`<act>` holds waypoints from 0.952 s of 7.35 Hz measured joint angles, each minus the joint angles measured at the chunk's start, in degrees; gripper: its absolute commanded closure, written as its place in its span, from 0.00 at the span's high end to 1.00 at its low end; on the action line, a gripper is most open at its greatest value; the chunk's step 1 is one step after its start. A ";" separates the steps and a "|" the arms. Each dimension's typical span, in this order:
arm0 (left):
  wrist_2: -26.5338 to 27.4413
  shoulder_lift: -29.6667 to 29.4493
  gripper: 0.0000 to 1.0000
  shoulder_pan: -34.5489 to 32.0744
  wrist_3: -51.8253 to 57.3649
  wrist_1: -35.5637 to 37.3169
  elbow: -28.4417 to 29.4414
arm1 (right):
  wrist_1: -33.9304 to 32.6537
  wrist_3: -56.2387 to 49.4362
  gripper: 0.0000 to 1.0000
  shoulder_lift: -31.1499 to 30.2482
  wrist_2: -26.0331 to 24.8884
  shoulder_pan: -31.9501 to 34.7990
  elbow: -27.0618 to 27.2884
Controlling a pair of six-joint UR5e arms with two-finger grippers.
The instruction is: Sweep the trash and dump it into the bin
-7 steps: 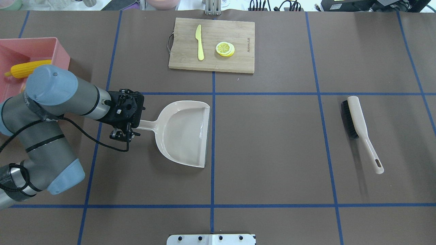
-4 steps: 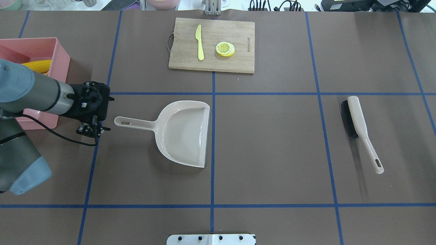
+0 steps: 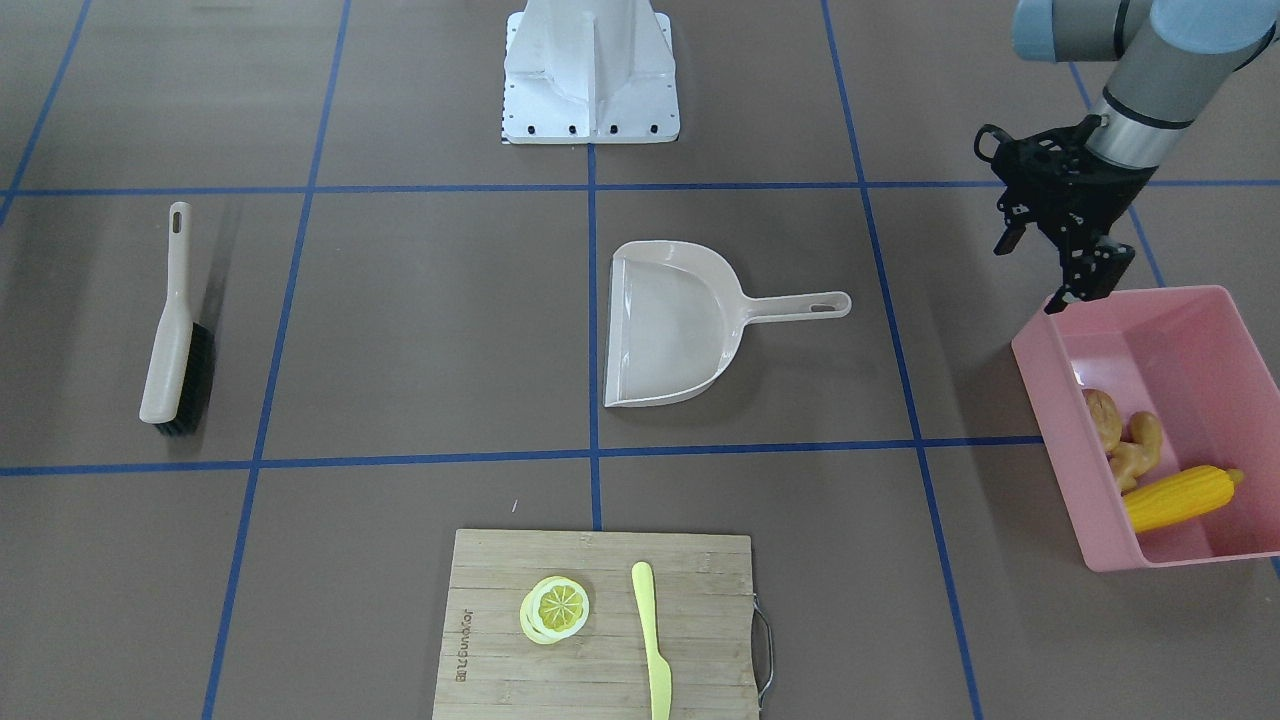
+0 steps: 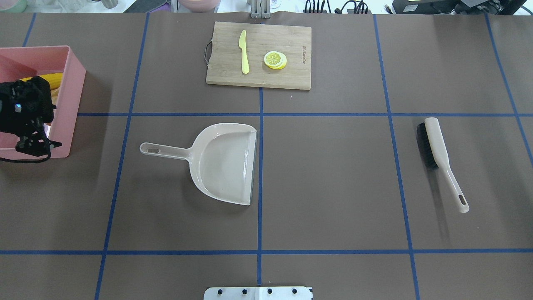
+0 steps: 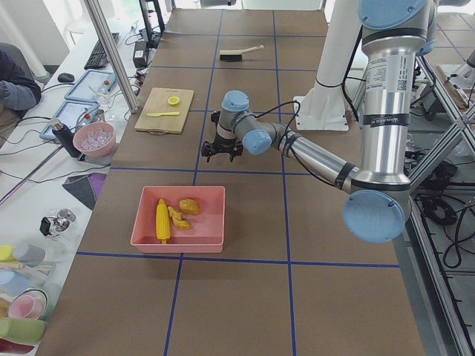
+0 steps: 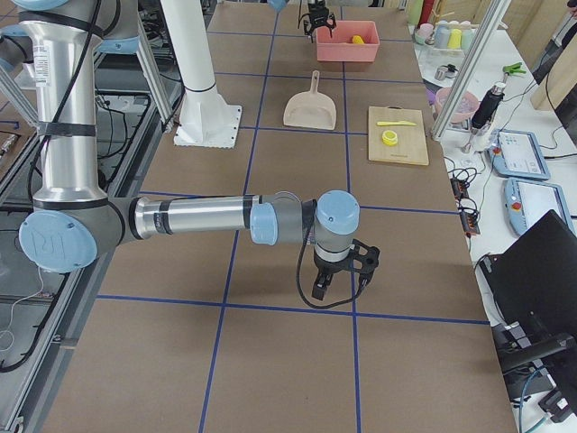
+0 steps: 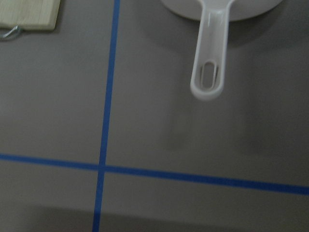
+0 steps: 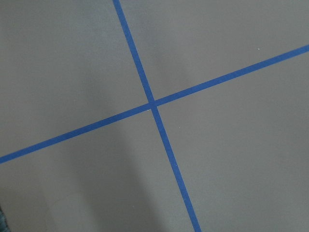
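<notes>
The pink bin (image 3: 1060, 420) stands at the table's left end and also shows in the overhead view (image 4: 70, 83). In it lie the yellow corn cob (image 3: 1175, 497), the brown potato (image 3: 1102, 415) and the tan ginger root (image 3: 1135, 450). My left gripper (image 3: 1040, 265) is open and empty, and hovers at the bin's near corner (image 4: 37, 143). The beige dustpan (image 4: 225, 162) lies empty on the table, apart from the gripper. Its handle (image 7: 210, 72) shows in the left wrist view. My right gripper (image 6: 338, 281) hangs over bare table far to the right; it is open.
A beige brush (image 4: 437, 154) with black bristles lies at the right. A wooden cutting board (image 4: 291, 41) at the far middle holds a yellow-green knife (image 4: 244, 52) and a lemon slice (image 4: 275, 59). Blue tape lines cross the brown table.
My left gripper has let go of the dustpan handle and drawn back left to the bin's corner. The dustpan stays where it was.
</notes>
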 measured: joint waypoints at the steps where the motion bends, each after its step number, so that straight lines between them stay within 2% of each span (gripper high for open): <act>1: -0.09 1.10 0.99 -1.96 -8.94 3.57 -1.41 | 0.00 -0.04 1.00 0.00 -0.01 0.00 -0.02; 3: -0.14 4.38 0.99 -7.53 -16.70 5.82 -2.52 | 0.00 -0.05 1.00 0.00 0.04 0.00 -0.02; 5: -0.39 7.21 0.99 -11.94 -18.14 6.31 -1.95 | 0.01 -0.03 1.00 0.00 0.02 0.00 -0.02; 7: -5.77 9.43 0.99 -14.91 -22.15 6.43 0.60 | 0.00 -0.01 1.00 0.00 -0.07 0.00 -0.02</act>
